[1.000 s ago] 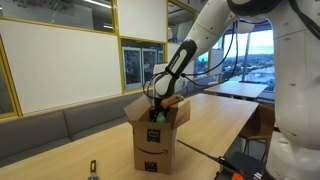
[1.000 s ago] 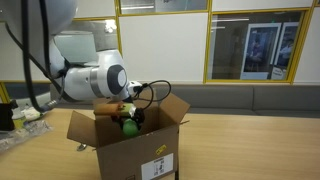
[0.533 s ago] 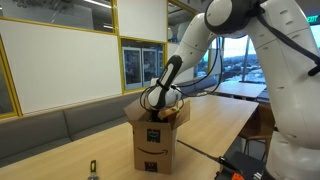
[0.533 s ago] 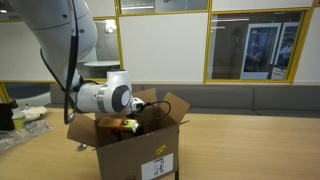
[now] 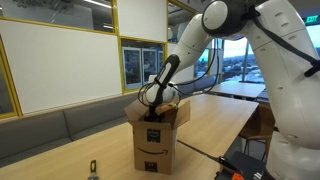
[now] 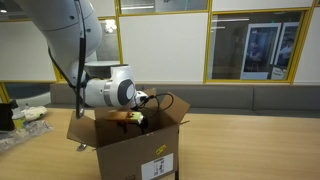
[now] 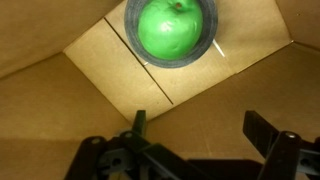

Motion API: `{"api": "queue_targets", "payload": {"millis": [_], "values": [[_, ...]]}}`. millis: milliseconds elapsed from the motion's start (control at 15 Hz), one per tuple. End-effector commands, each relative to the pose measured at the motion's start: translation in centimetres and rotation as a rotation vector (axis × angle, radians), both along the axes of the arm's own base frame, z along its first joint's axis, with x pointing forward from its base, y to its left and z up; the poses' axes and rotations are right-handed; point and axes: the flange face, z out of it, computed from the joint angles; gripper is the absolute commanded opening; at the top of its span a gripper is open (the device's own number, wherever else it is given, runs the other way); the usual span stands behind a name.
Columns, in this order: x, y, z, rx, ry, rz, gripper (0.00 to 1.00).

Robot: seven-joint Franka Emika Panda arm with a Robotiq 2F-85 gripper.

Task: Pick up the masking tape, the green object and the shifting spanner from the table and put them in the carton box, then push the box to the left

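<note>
The carton box (image 5: 150, 137) stands open on the light-wood table (image 5: 215, 125); it also shows in an exterior view (image 6: 132, 157). My gripper (image 7: 200, 130) reaches down into the box mouth in both exterior views (image 5: 154, 104) (image 6: 140, 114). It is open and empty. In the wrist view the green object (image 7: 171, 28) lies on the box floor inside the ring of the masking tape (image 7: 135, 38), beyond my fingers. A small slim greyish tool, likely the shifting spanner (image 5: 92, 169), lies on the table in front of the box.
Clear plastic bags and clutter (image 6: 20, 122) lie at the table end beside the box. A black device (image 5: 243, 166) sits at the near table edge. A cushioned bench (image 5: 60, 125) and glass walls run behind the table.
The gripper held the green object over the box mouth one second ago. It has since gone deeper into the box and opened; the green object now lies on the box floor.
</note>
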Motion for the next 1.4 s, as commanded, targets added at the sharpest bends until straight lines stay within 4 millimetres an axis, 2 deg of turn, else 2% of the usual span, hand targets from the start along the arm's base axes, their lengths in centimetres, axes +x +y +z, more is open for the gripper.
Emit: {"api": "queue_targets", "payload": {"millis": [0,267,467,800,933,1067,1200,1333], "values": [[0.4,-0.3,4.6,-0.046,-0.063,0.016,1.0],[0.6,0.5,9.5,-0.079,-0.147,0.055,1.0],[1.1,2.2,13.3,-0.09,-0.218,0.086,1.0],[1.7,6.4,19.8,-0.142,-0.333,0.144,1.0],[1.5,8.5,21.9,-0.139,-0.378,0.172,1.0],[1.5,11.0,22.8,-0.12,-0.404,0.202,1.0],[1.5,13.5,23.0,-0.078,-0.414,0.231,1.0],[1.4,16.1,22.3,-0.023,-0.405,0.264,1.0]]}}
